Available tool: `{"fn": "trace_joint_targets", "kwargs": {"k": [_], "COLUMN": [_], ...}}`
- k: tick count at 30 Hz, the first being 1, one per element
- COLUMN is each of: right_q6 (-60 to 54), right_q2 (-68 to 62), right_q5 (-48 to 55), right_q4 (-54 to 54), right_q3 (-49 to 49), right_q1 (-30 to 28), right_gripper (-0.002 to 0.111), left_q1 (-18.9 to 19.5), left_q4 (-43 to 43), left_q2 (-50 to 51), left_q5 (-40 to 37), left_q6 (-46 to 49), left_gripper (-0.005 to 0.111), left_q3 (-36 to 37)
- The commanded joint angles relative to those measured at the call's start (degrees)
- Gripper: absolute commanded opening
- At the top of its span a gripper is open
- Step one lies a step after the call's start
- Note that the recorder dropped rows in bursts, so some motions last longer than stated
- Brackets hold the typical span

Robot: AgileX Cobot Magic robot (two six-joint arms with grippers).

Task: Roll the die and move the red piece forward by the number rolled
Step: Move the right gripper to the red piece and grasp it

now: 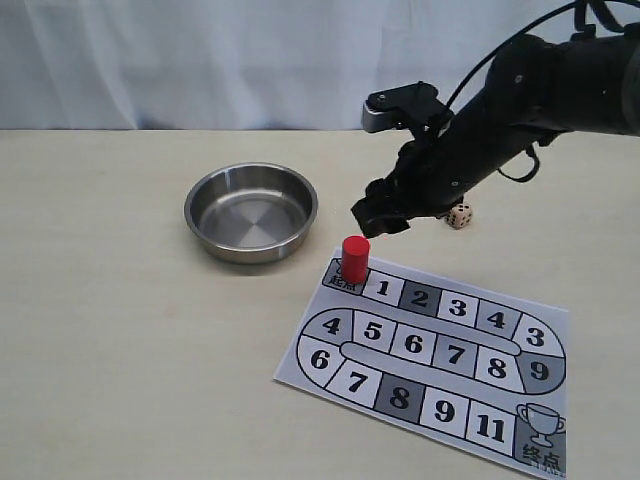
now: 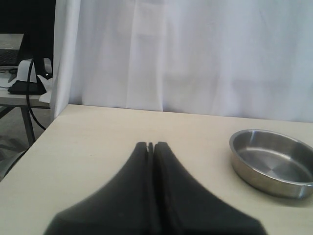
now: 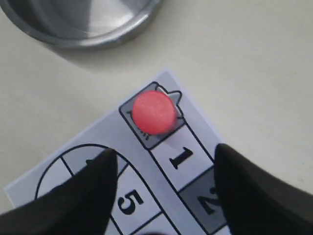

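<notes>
The red piece (image 1: pixel 355 258) (image 3: pixel 154 112) stands upright on the dark start square at the far-left corner of the paper board (image 1: pixel 430 355) (image 3: pixel 146 166). My right gripper (image 1: pixel 381 216) (image 3: pixel 165 155) hovers open just above and behind it, fingers spread over squares 1, 2 and 5, nothing between them. The die (image 1: pixel 460 215) lies on the table behind the board, partly hidden by the right arm. My left gripper (image 2: pixel 152 145) is shut and empty, well above the table; it is out of the exterior view.
A steel bowl (image 1: pixel 250 212) (image 2: pixel 272 161) (image 3: pixel 73 24), empty, sits left of the board. A white curtain backs the table. The board's numbered track runs right toward a trophy square (image 1: pixel 541 432).
</notes>
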State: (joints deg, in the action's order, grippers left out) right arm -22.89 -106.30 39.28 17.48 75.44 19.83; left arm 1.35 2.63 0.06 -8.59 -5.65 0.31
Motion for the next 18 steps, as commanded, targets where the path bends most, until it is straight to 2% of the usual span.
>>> {"fn": "trace_joint_targets", "kwargs": {"k": [1,5,18], "right_q6": [0.15,0.02,1.81], "right_q2": [-0.19,-2.34,-7.56], "right_q5": [-5.86,-8.45,-16.99], "right_q4": [0.2,0.05,-7.0], "right_q3": [-0.2,-0.2,-0.2], "right_q1": [4.54,7.03,6.69], "right_gripper": [0.07,0.07,0.07], "left_q1": [0.01,0.01,0.01], "left_q4": [-0.09,-0.09,-0.09], "left_q2": [-0.06,-0.06,-0.06], "left_q5": [0.32,0.45,0.59], "left_q6": [-0.11,-0.11,-0.11], "left_gripper": [0.0,0.0,0.0], "left_q3": [-0.31,-0.31,-0.31]}}
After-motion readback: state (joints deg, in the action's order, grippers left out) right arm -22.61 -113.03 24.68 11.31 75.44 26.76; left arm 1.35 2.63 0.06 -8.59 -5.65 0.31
